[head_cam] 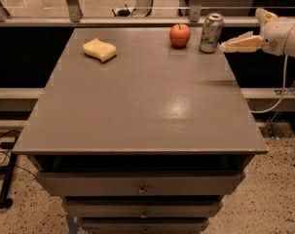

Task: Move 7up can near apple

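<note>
Tabletop count: 1 7up can [211, 32], 1 apple [180, 35], 1 pale yellow sponge [100, 49]. That makes 3 loose items on 1 grey table [137, 106]. Under the top: 3 drawer fronts [142, 185], stacked. 1 gripper [239, 29], off the table's far right edge, just beside the can; its 2 fingers [242, 44] are spread apart.

At the far right, the 7up can [211, 32] is showing silver-white with green and red markings. Just left of it, the apple [179, 35] is glowing red-orange. The sponge [100, 49], far left, is looking pale yellow. The table [137, 106] is shining plain grey. The gripper [240, 33], just right of the can, is showing cream fingers [242, 44], parted, on a white arm [283, 33].
</note>
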{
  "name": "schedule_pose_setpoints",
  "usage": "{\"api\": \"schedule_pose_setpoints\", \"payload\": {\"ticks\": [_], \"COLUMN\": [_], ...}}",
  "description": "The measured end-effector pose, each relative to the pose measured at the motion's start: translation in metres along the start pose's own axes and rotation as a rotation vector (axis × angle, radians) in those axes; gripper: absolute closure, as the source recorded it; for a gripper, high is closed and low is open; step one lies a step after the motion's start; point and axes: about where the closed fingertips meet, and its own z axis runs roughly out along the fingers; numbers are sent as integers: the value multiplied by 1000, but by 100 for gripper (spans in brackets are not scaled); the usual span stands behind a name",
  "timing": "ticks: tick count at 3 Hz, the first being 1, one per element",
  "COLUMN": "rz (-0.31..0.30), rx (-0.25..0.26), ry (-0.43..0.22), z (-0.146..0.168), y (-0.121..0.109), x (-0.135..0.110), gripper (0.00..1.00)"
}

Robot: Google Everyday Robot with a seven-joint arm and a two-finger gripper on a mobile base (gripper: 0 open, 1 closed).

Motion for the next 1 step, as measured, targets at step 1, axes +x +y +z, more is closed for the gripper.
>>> {"api": "schedule_pose_setpoints", "payload": {"ticks": [1], "rz": [9], "rx": [-54], "ry": [22], "z": [-37], "y": [17], "x": [-2], "gripper": [0]}}
